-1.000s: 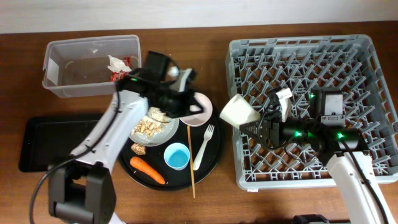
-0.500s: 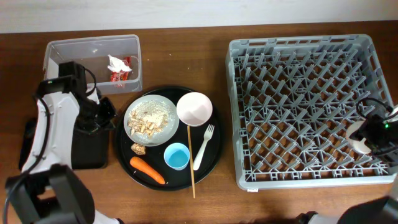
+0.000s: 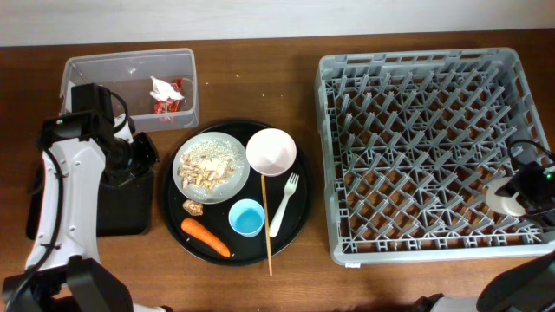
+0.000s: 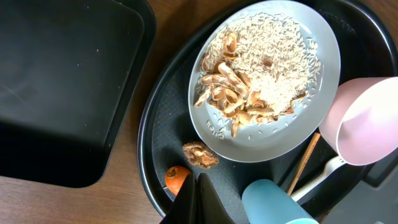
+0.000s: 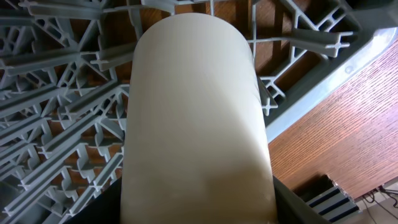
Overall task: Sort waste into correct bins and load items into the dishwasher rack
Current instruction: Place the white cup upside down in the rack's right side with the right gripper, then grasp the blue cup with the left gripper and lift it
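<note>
One each: cream cup (image 5: 196,118), blue cup (image 3: 246,217), plate (image 3: 211,166), bowl (image 3: 271,152), fork (image 3: 284,205).

A brown wooden table (image 3: 295,286) with fine lengthwise grain fills the scene; its bare top shows behind and to the outer side of the left gripper (image 3: 146,159), and as a narrow margin just outward of the right gripper (image 3: 513,198). Far beyond both runs a pale, plain strip (image 3: 260,17) along the table's back edge, wall or floor, it cannot be told. Light is soft and even, with a faint sheen on the wood.
</note>
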`<action>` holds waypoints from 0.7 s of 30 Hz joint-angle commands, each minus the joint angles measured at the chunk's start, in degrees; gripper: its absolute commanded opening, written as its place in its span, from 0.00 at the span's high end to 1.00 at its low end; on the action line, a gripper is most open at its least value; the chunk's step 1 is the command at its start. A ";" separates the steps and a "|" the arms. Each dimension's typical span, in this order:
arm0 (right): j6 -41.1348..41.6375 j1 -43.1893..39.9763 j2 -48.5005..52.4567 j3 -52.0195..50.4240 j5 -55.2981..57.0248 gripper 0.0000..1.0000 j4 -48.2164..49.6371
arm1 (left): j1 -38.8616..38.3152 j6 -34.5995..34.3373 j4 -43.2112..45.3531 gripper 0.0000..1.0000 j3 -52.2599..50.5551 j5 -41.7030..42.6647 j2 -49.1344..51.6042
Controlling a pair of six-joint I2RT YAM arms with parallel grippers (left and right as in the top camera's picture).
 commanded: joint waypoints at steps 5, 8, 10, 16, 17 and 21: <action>1.33 -0.24 1.38 4.68 0.11 0.54 -2.03 | -0.17 1.40 -0.09 1.00 -0.07 -0.70 -1.09; 1.33 -0.20 1.44 1.79 0.11 0.29 0.70 | -0.17 1.38 -0.15 1.00 -0.07 -0.70 -1.09; 1.36 -0.20 1.46 0.81 0.07 0.06 1.97 | -0.17 1.38 -0.28 1.00 -0.07 -0.70 -1.09; -9.01 1.66 1.36 0.81 -22.29 0.06 -0.22 | -0.85 1.42 -0.66 1.00 -0.07 0.42 -1.09; -13.81 6.34 0.68 0.81 -27.23 0.06 -1.57 | -2.97 1.62 -0.63 0.98 -0.07 0.44 -1.09; -16.52 25.94 -2.47 0.83 -23.63 0.05 -3.32 | -18.71 2.43 -2.25 0.78 -0.24 -0.22 -1.09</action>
